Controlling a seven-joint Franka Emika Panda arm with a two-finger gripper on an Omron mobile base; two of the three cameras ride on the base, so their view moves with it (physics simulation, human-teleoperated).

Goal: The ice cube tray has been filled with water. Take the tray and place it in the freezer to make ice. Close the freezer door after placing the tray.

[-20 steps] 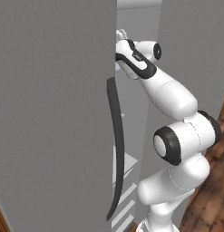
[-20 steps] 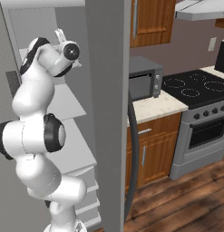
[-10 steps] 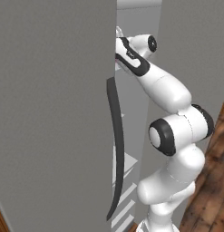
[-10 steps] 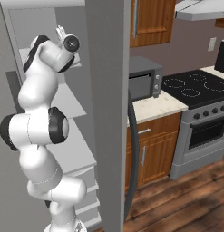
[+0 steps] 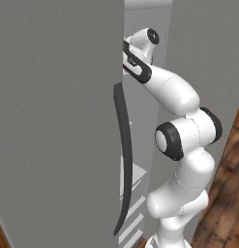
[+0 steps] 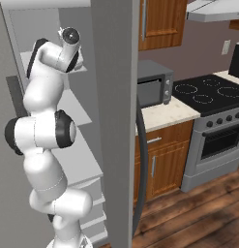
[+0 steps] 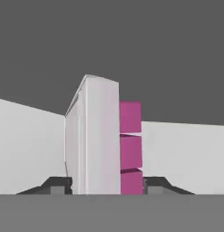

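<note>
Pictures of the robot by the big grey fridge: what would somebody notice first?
First, the white robot arm reaching up between the two open grey doors of the freezer, with its top end in by an upper shelf. Next, in the hand view, the ice cube tray, pale with a bright pink edge, standing between the gripper fingertips above a pale shelf. Off to the right sit a toaster oven and a black stove.

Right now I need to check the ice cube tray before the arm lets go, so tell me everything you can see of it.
In the hand view the ice cube tray runs away from the camera, standing between the two dark fingertips, close at either side. It looks like smooth plastic: a pale lavender-white face, with a row of pinkish-purple compartments along its right. Light grey freezer surfaces lie to either side and a darker wall behind it. What it rests on and any water are not visible.
</note>
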